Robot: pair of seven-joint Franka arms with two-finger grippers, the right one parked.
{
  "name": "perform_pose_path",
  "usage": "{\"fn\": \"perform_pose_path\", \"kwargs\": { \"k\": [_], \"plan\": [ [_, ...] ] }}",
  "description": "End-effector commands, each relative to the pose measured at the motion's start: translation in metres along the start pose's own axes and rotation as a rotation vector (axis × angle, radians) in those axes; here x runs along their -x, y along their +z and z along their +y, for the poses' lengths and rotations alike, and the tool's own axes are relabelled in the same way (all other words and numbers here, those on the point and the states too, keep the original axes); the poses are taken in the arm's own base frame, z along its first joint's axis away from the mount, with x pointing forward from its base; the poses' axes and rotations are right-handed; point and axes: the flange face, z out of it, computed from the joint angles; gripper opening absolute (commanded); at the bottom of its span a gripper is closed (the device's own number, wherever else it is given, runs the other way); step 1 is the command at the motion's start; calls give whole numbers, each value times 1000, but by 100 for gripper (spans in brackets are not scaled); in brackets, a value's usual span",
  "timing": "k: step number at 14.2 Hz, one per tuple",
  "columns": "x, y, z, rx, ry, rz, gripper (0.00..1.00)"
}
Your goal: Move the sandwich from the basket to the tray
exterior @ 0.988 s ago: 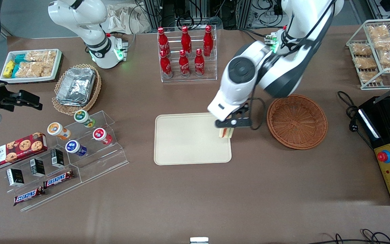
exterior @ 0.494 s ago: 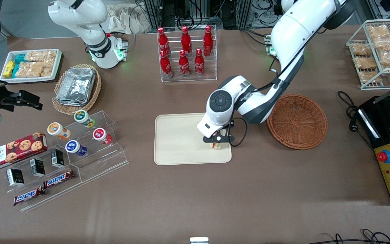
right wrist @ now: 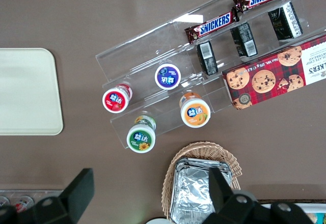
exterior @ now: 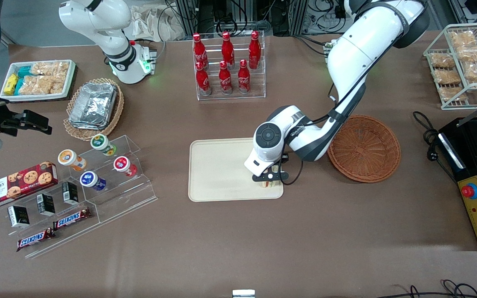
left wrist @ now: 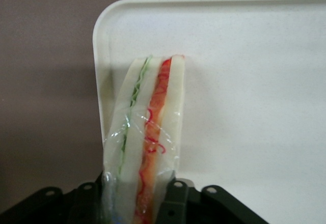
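Gripper (exterior: 268, 178) lower over tray (exterior: 218, 169), clamping sandwich (left wrist: 145, 142), seemingly touching; basket (exterior: 364, 148) empty

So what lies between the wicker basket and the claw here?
In the front view, a strip of bare brown table and the tray's rim. The claw, shut on the sandwich, sits over the tray's corner nearest the empty basket.

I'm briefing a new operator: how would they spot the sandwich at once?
Find the big cream tray mid-table; the left gripper is shut on the sandwich over the corner nearest the brown basket. It is the only white wedge striped red and green.
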Motion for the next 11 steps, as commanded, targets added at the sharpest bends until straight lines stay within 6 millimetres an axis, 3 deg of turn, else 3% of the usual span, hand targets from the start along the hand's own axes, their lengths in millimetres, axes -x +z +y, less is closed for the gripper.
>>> {"fn": "perform_pose_path", "kwargs": {
  "k": [1, 3, 5, 7, 9, 11],
  "plan": [
    [-13, -22, -1, 3, -17, 52, 100],
    [-21, -69, -4, 30, -41, 102, 100],
    [-18, -139, -18, 43, -101, 149, 100],
    [-32, -220, -86, 62, -228, 147, 100],
    [-18, -294, -139, 85, -316, 162, 100],
    [-10, -330, -186, 44, -345, 176, 100]
  ]
}}
